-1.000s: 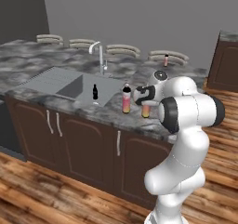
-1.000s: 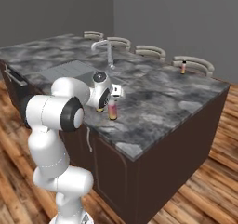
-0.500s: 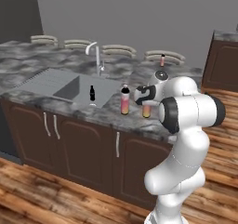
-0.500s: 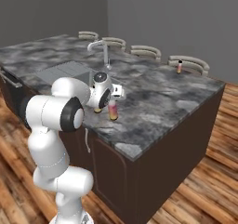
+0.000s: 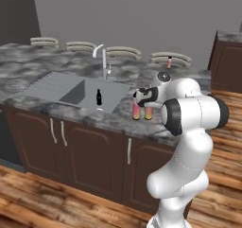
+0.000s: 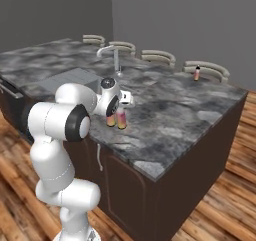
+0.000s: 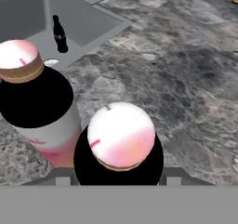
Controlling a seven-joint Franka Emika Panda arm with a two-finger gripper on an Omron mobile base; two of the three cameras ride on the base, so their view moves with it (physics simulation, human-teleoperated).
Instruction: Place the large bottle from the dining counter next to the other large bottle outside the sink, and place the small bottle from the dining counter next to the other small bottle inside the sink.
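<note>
Two large pink-to-yellow bottles stand side by side on the dark marbled counter [image 5: 42, 66], just right of the sink [image 5: 71, 87]. My gripper [image 5: 147, 99] comes down over the right one, the large bottle [image 5: 148, 112] [image 6: 121, 120], and is shut on it; its pink cap [image 7: 121, 137] hides my fingertips in the hand view. The other large bottle [image 5: 136, 111] [image 7: 35, 102] stands close on the sink side. The other small bottle [image 5: 99, 97] [image 7: 58, 34], all black, is upright in the sink basin. The small bottle [image 5: 169, 62] [image 6: 197, 73] stands at the counter's far edge.
A tall arched faucet [image 5: 104, 61] rises behind the basin. A ribbed drainboard [image 5: 45, 83] lies left of the basin. Several chair backs [image 5: 123, 51] line the far side of the counter. Open stone stretches right of the bottles [image 6: 175, 105].
The camera has shifted with the base, so the whole scene slid a little. The held large bottle now sits closer to the other large bottle. The jaws keep the same width.
</note>
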